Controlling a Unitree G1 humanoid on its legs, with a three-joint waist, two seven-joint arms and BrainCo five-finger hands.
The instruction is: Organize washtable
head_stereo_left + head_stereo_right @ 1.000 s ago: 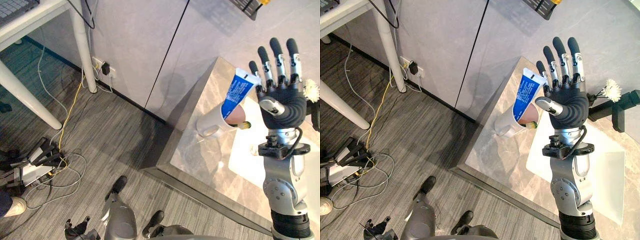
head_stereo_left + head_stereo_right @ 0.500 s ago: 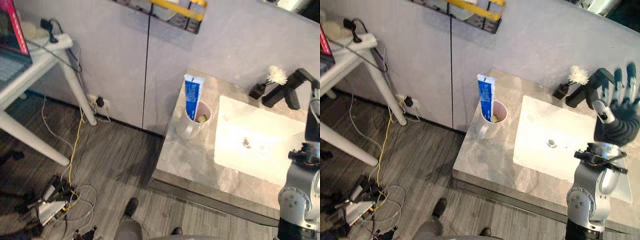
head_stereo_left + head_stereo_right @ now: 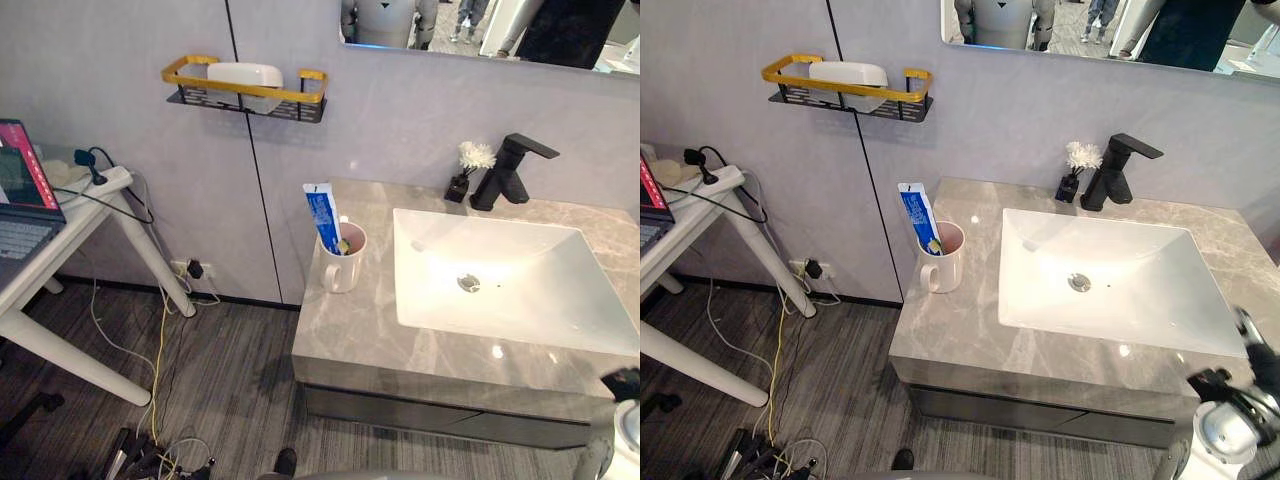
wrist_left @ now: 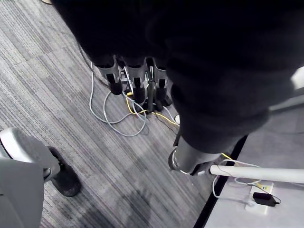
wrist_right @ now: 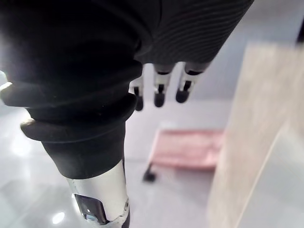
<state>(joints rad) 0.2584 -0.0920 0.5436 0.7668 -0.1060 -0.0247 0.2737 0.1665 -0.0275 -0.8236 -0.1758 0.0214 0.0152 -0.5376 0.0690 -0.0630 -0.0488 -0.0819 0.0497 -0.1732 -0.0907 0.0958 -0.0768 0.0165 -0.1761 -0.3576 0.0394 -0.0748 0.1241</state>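
Observation:
A white mug (image 3: 342, 264) stands upright on the grey marble washtable (image 3: 370, 335), left of the sink (image 3: 500, 290). A blue toothpaste tube (image 3: 322, 212) and a toothbrush (image 3: 343, 243) stand inside the mug. My right hand (image 3: 1262, 362) hangs low at the washtable's front right corner, away from the mug. In the right wrist view its fingers (image 5: 159, 89) are straight and hold nothing. My left hand (image 4: 137, 80) hangs over the floor, fingers straight and empty.
A black faucet (image 3: 510, 165) and a small vase with a white flower (image 3: 465, 170) stand behind the sink. A yellow-rimmed wall shelf (image 3: 245, 92) holds a white dish. At the left a white desk (image 3: 70, 215) carries a laptop (image 3: 15, 190); cables (image 4: 118, 118) lie on the floor.
The camera has swung up and back, so the whole washtable now shows. My right hand has dropped from above the mug to the front right corner. Mug and tube stay put.

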